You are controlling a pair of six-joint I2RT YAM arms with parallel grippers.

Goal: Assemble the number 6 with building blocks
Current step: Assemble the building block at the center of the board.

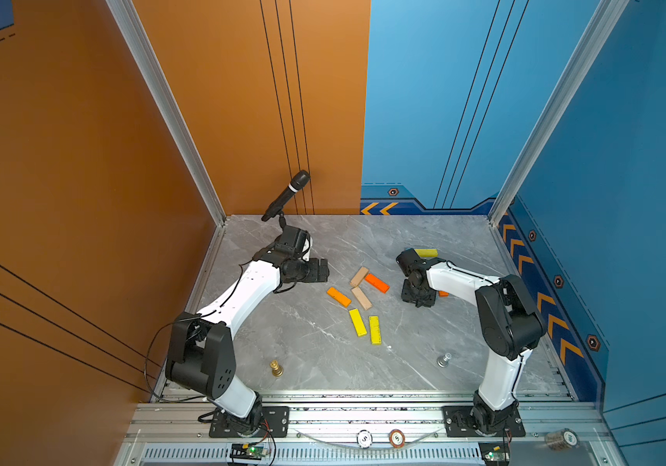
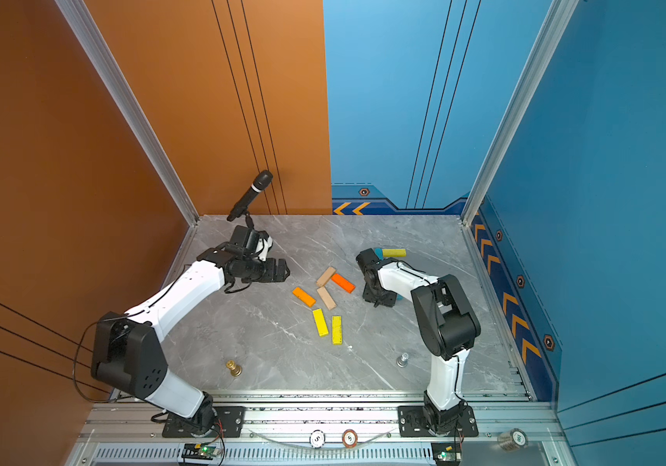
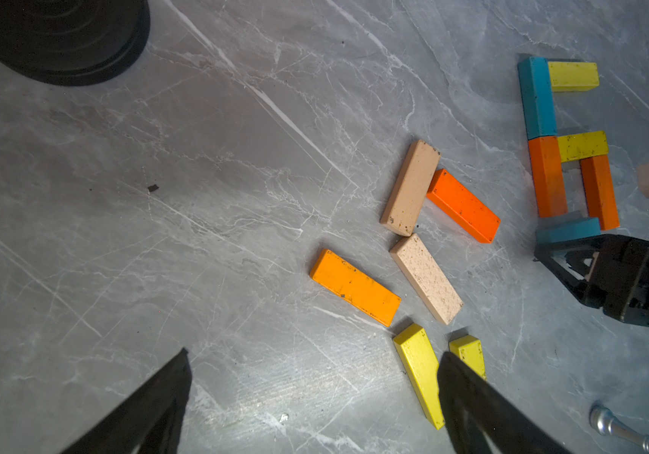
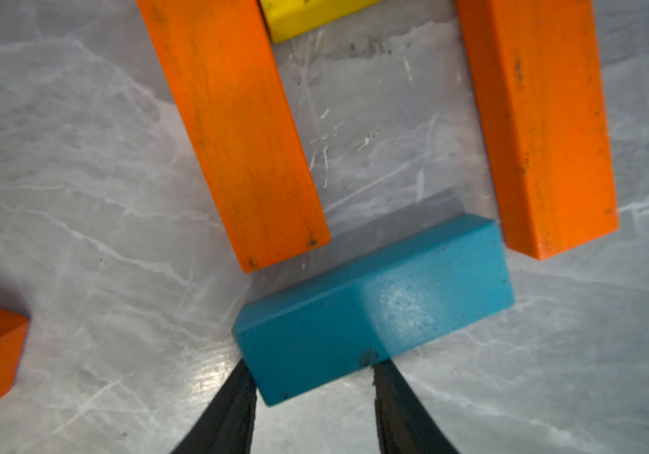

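Several loose building blocks lie mid-table: two pale wood (image 1: 359,276) (image 1: 361,297), two orange (image 1: 377,283) (image 1: 338,296) and two yellow (image 1: 357,322) (image 1: 375,329). In the left wrist view a partial figure stands to their right: a blue block (image 3: 537,96), two yellow blocks (image 3: 573,76) (image 3: 582,146) and two orange uprights (image 3: 547,177) (image 3: 600,192). My right gripper (image 4: 311,367) is shut on another blue block (image 4: 374,306), held slanted just below the ends of the two orange uprights (image 4: 236,129) (image 4: 539,125). My left gripper (image 3: 315,361) hangs open and empty left of the loose blocks.
A black microphone (image 1: 287,195) on a stand rises at the back left, its round base (image 3: 55,35) on the marble table (image 1: 311,343). A gold chess piece (image 1: 276,368) and a silver one (image 1: 444,359) sit near the front edge. Walls close three sides.
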